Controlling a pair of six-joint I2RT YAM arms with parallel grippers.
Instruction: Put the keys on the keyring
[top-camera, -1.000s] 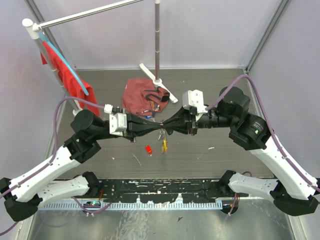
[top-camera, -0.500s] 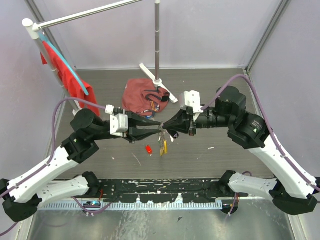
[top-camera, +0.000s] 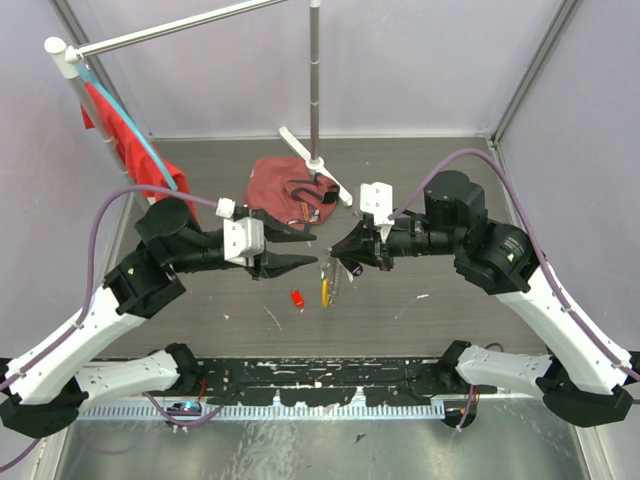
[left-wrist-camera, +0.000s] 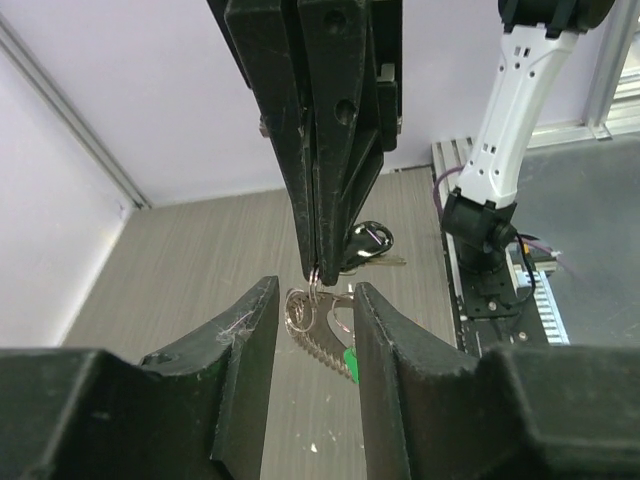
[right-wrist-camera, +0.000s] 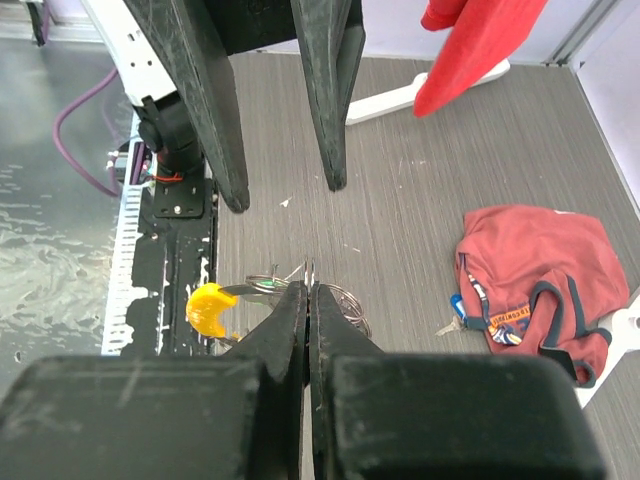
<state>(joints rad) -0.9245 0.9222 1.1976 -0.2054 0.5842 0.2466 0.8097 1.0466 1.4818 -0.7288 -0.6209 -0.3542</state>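
My right gripper (top-camera: 334, 250) is shut on the keyring (right-wrist-camera: 345, 298), a thin silvery wire loop, and holds it above the table. A yellow-capped key (right-wrist-camera: 207, 308) and a green-tagged key (left-wrist-camera: 347, 362) hang from the ring (left-wrist-camera: 300, 312). The bunch (top-camera: 327, 283) dangles just under the right fingertips. My left gripper (top-camera: 312, 247) faces the right one a short way to its left, open, with nothing between its fingers (left-wrist-camera: 250, 330). A red-capped key (top-camera: 297, 298) lies on the table below. A blue-capped key (right-wrist-camera: 455, 305) rests by the red shirt.
A crumpled red shirt (top-camera: 280, 195) lies behind the grippers, next to the white-footed metal pole stand (top-camera: 315, 160). A red cloth (top-camera: 130, 150) hangs on a rack at the far left. The black base rail (top-camera: 320, 375) runs along the near edge.
The two grippers met tip to tip a second ago. My left gripper has opened and drawn back to the left; the right one has closed and keeps the ring with its keys.
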